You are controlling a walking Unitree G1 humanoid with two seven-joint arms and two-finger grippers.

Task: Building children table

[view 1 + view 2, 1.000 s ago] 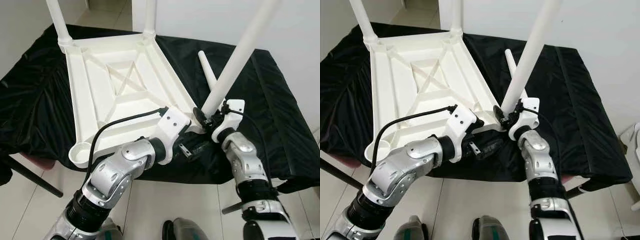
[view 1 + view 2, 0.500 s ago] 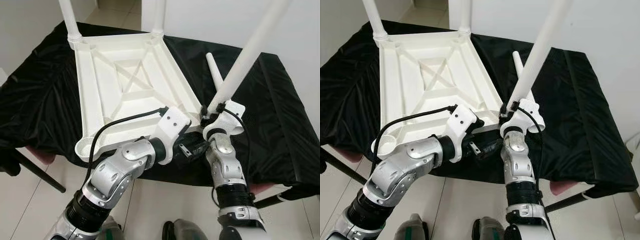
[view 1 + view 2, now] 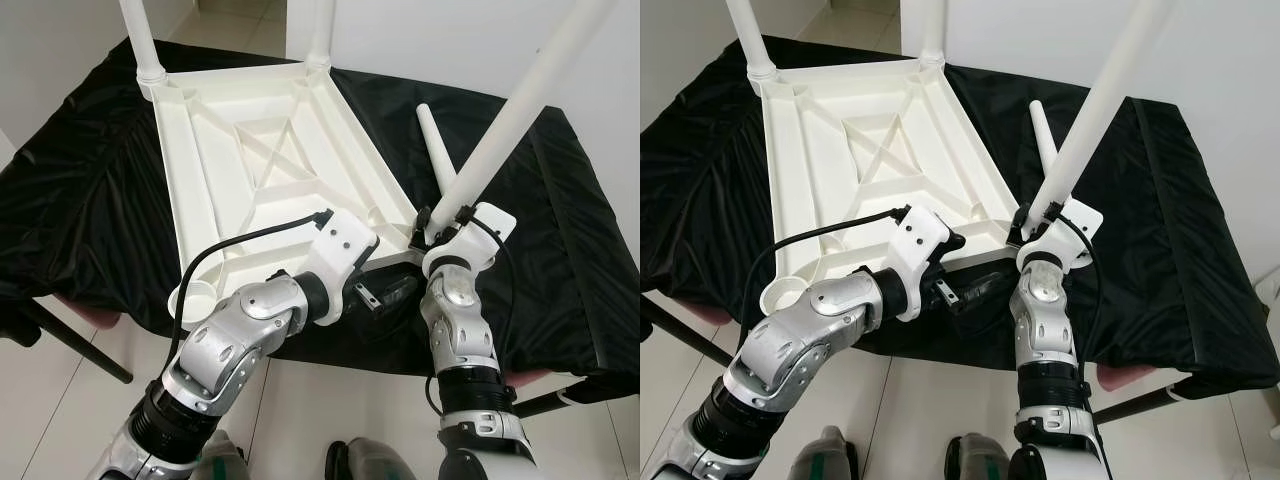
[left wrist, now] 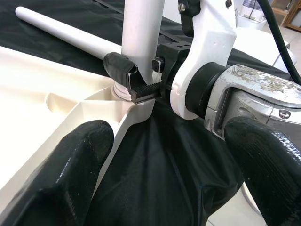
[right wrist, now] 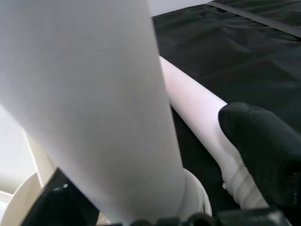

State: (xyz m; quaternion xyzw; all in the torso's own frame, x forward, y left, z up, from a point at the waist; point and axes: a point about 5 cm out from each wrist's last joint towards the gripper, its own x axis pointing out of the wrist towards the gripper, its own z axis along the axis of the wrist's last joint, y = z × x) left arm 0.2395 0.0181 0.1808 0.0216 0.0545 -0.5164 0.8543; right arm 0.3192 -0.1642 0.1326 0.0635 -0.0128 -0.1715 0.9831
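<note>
R gripper (image 4: 129, 77): fingers open around leg (image 3: 510, 105) base at tabletop (image 3: 250, 150) socket | L gripper (image 3: 385, 295): fingers spread, holding nothing

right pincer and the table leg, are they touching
Touching. In the left wrist view the right pincer has its ridged black fingers open around the white table leg, just above the corner socket of the tabletop.

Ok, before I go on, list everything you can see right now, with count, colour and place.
White plastic table top: one, upside down on the cloth.
Fitted white legs: two, upright at the far corners.
Tilted white leg: one, at the near right corner socket.
Loose white leg: one, lying on the cloth behind the tilted leg.
Black cloth: one, covering the work surface.
Left gripper: open, near that corner.
Right gripper: open around the tilted leg's base.
</note>
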